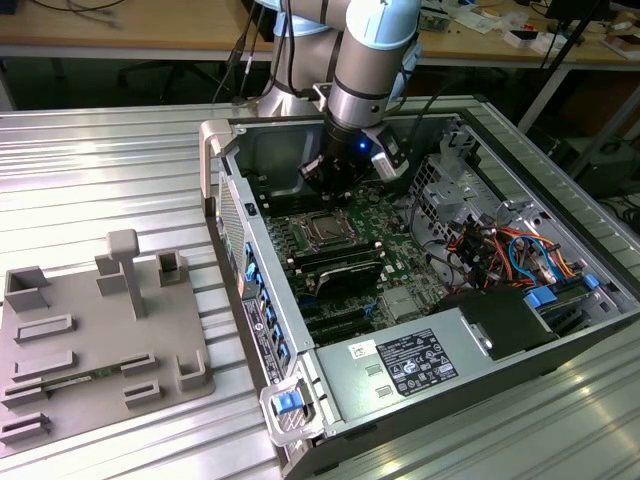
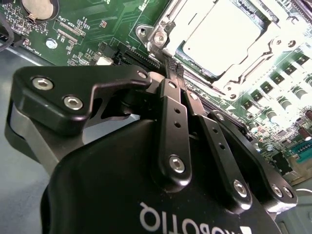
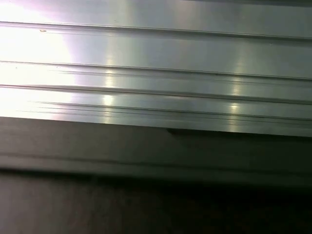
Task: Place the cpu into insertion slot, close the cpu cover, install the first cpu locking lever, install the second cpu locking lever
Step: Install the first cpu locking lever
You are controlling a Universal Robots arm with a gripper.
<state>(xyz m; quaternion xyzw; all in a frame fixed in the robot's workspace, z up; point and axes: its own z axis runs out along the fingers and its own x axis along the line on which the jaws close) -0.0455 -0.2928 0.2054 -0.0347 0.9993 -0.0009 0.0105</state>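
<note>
The worktop (image 1: 120, 180) is made of long silver metal strips with grooves between them. In the first wrist view those shiny strips (image 3: 156, 73) run across with a dark band beside them. Behind the worktop stands a wooden desk (image 1: 150, 30) with cables and small things on it.

An open computer case (image 1: 420, 300) lies on the worktop. Inside is the green motherboard (image 1: 370, 250). Toward the exterior view's right there is a bundle of orange, red and blue wires (image 1: 510, 250). At the near end sits a grey power supply box (image 1: 400, 370) with a black label. Long black memory slots (image 1: 335, 270) lie beside the socket.

On the exterior view's left, well apart from the case, lies a grey holder plate (image 1: 90, 340) with raised blocks.

The robot arm (image 1: 365, 60) reaches down into the case from the far side. Its gripper (image 2: 173, 73) is low over the board, just beside the insertion slot (image 1: 325, 230). The jaws are closed together, tips touching, and hold nothing.

The cpu (image 2: 222, 36) lies flat in the insertion slot. The cpu cover (image 2: 253, 63) is down over it, a shiny frame around the pale chip top. The jaw tips sit at the corner of this frame.
</note>
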